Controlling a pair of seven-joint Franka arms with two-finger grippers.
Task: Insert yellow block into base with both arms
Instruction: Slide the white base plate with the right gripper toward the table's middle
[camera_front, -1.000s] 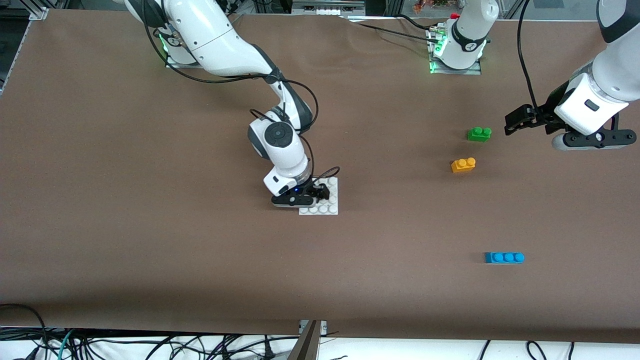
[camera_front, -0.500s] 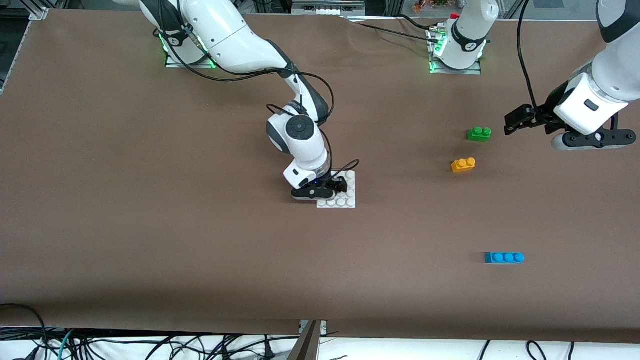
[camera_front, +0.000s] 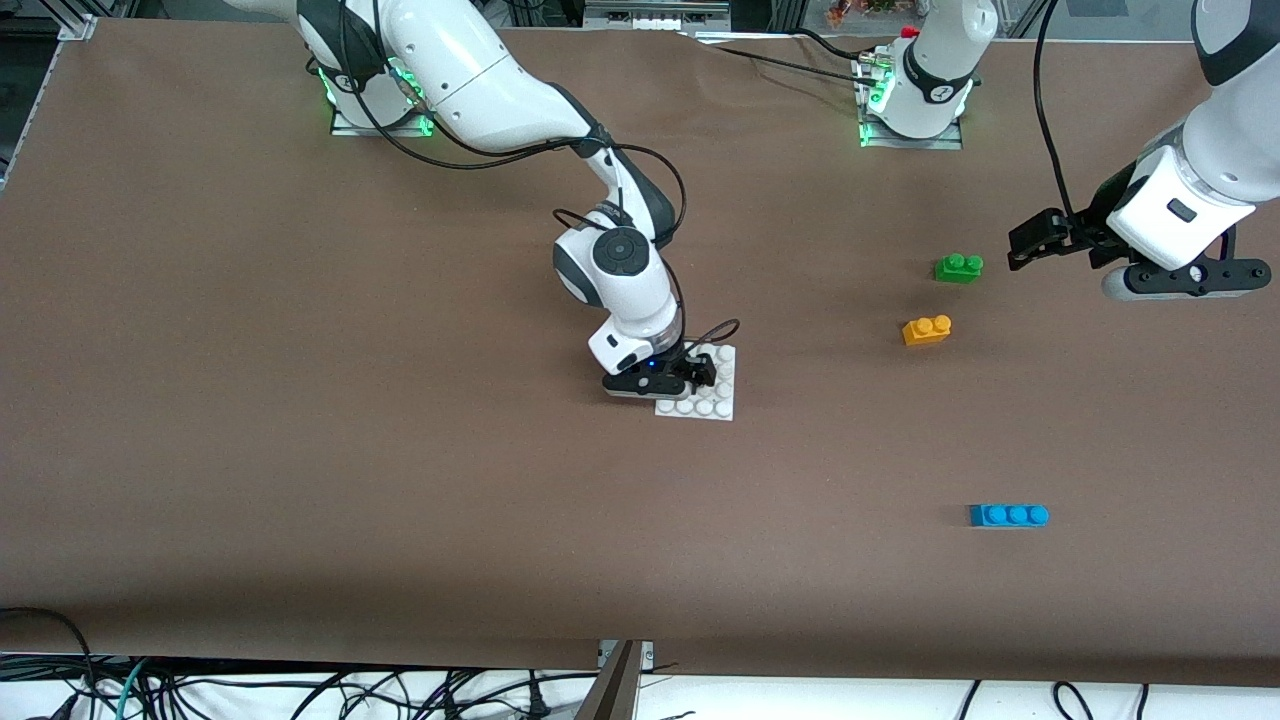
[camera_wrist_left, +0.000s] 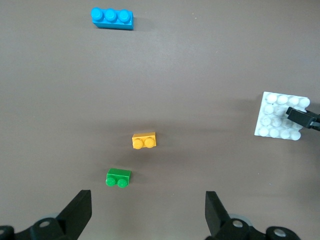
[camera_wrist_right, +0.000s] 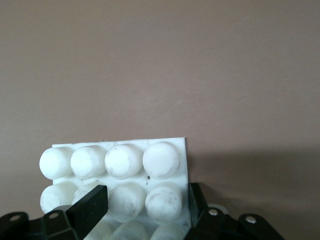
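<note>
Right gripper (camera_front: 700, 375) clamps the base (camera_front: 712, 405) mid-table; left gripper (camera_wrist_left: 145, 212), fingers wide and empty, hovers by green brick (camera_front: 958, 267), yellow block (camera_front: 927, 330) and blue brick (camera_front: 1009, 515).

the front view looks down from high across the table (camera_front: 300, 450); both wrist views look down, sharing the base (camera_wrist_left: 280, 122).

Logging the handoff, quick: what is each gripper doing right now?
Left gripper: open, holding nothing, up over the table by the green brick.
Right gripper: shut on the white base.
</note>
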